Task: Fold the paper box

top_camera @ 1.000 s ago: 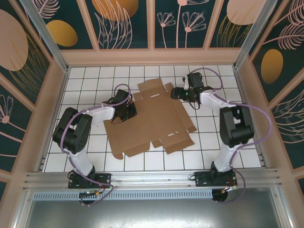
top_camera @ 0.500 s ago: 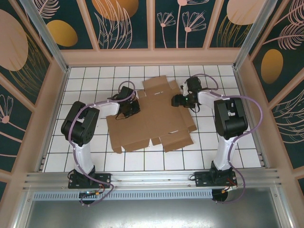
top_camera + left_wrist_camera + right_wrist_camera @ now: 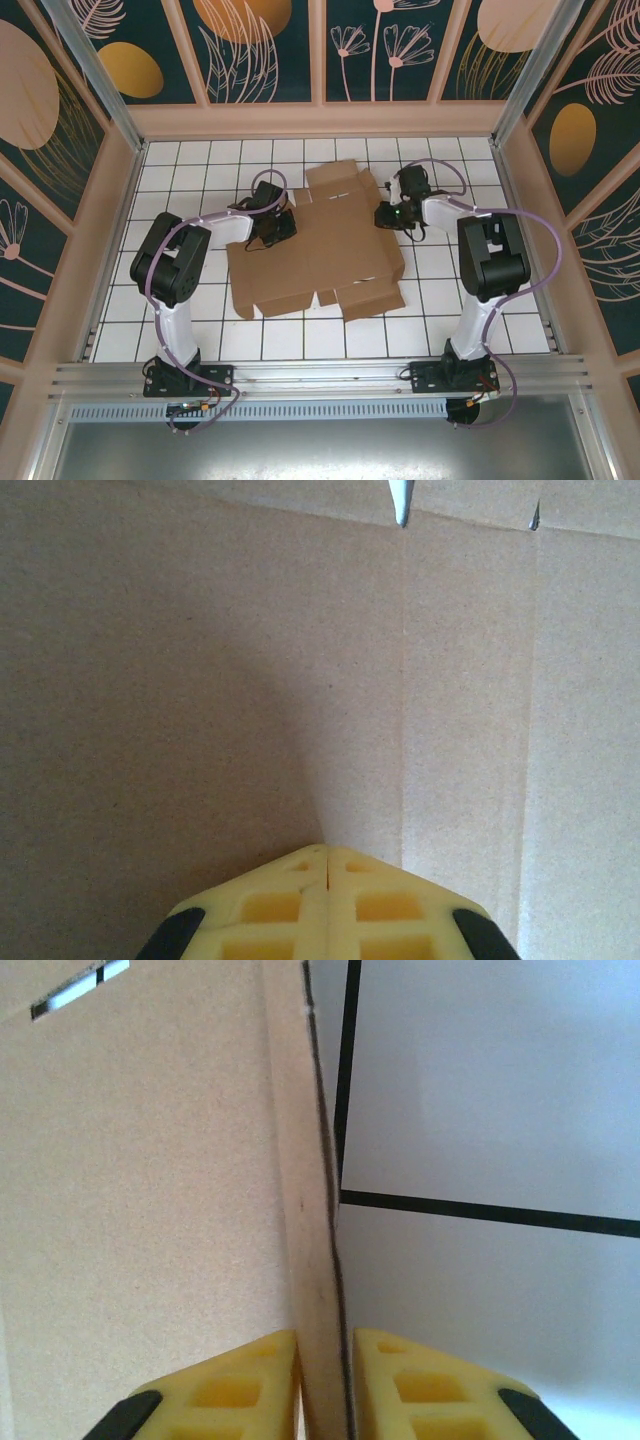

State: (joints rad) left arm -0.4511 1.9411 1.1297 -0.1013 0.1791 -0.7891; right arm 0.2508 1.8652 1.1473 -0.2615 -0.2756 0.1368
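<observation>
Over the last second the box (image 3: 320, 250) has slid and turned on the worktop (image 3: 450, 300), so its long sides now lie squarer to the tile lines. The right tool (image 3: 388, 215) has gone from spread to clenched on the sheet's right far edge. The left arm's elbow has swung farther in.

The box is a plain brown die-cut sheet lying open and mostly flat at the middle of the white tiled worktop. One flap (image 3: 335, 178) points to the far side, and another (image 3: 375, 300) juts out at the near right.

The left tool (image 3: 268, 232) is over the sheet's left far part. In its wrist view the yellow fingers are pressed together, tips (image 3: 327, 852) at the cardboard (image 3: 200, 680), gripping nothing. A crease (image 3: 403, 680) runs away from the tips toward a small cut (image 3: 400, 500) in the far edge.

In the right wrist view the tool (image 3: 325, 1345) has a finger on either side of the cardboard's edge (image 3: 310, 1210), grasping it. The brown face (image 3: 150, 1210) lies to the left of the edge, with a narrow slot (image 3: 80, 990) near the top corner. To the right are bare tiles (image 3: 500, 1110) crossed by black lines.

Open tiles lie along the left side, the near right and the far rows. Wall panels painted with leaves and flowers (image 3: 250, 40) close the far side.
</observation>
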